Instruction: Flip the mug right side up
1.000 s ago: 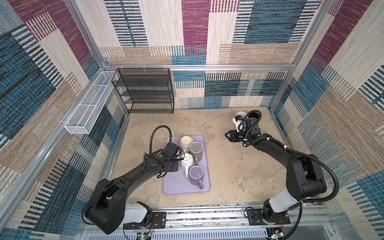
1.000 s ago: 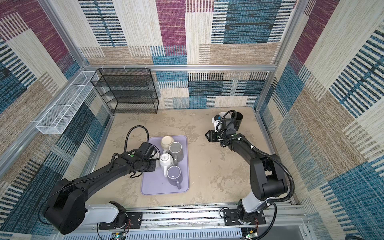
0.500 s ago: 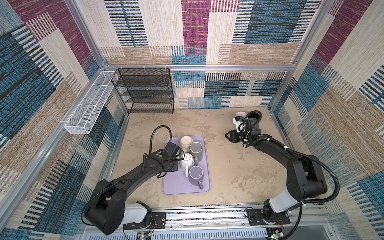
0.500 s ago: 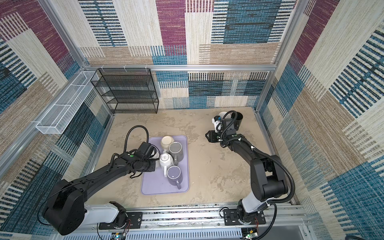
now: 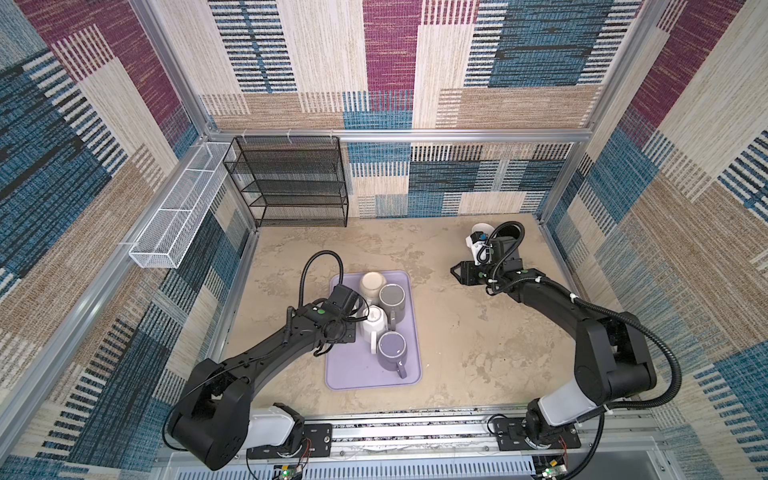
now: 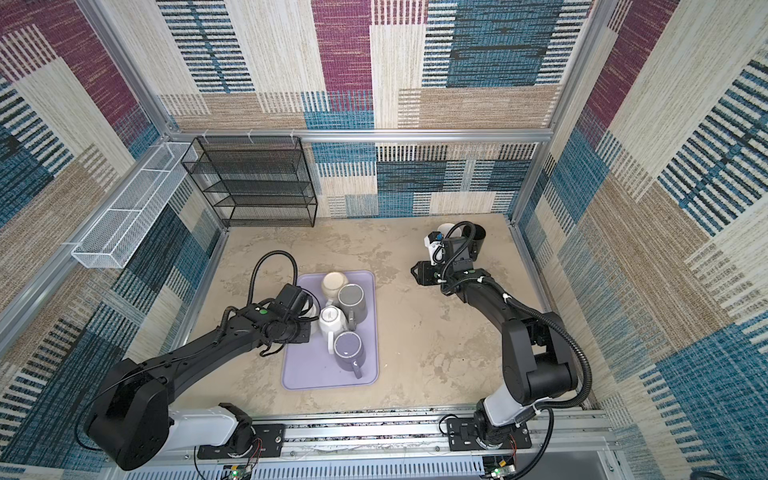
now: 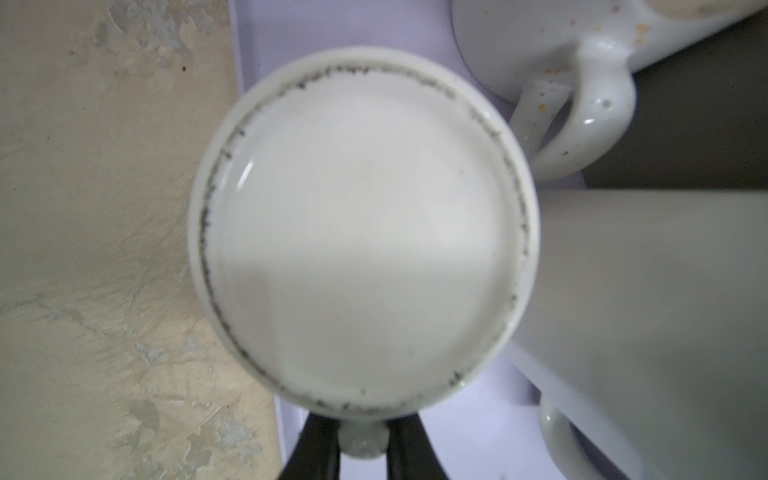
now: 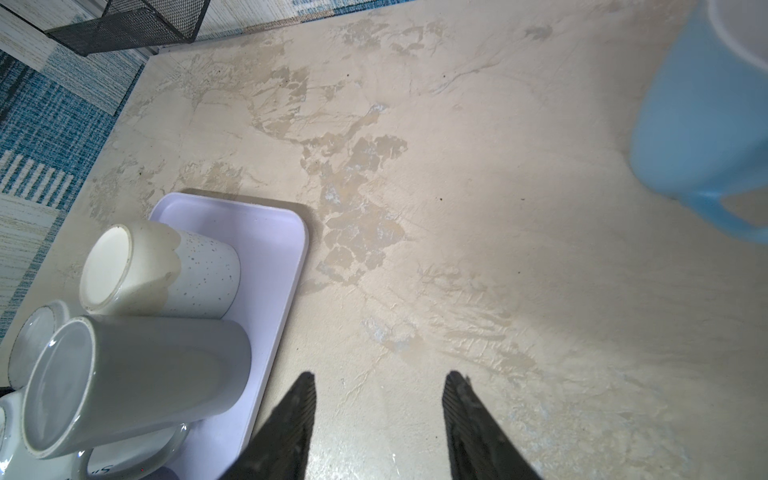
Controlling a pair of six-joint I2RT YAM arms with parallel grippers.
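left gripper point(image 7: 361, 451) squeezed tighter on the white mug point(image 7: 361, 232)

narrowing over the last second, it pinches that mug by the handle; the mug sits base-up on the lavender tray point(image 5: 361, 374), beside a grey mug point(image 5: 392, 296). farther back my right gripper point(image 8: 378, 399) hangs over the table point(image 5: 457, 332), fingers point(image 8: 291, 424) spread, a blue mug point(image 8: 698, 116) beyond.

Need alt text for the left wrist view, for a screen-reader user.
The flat base of an upside-down white mug fills the view, with the left gripper closed on its handle. The mug stands on a lilac tray next to a speckled mug and a grey mug, with beige table alongside.
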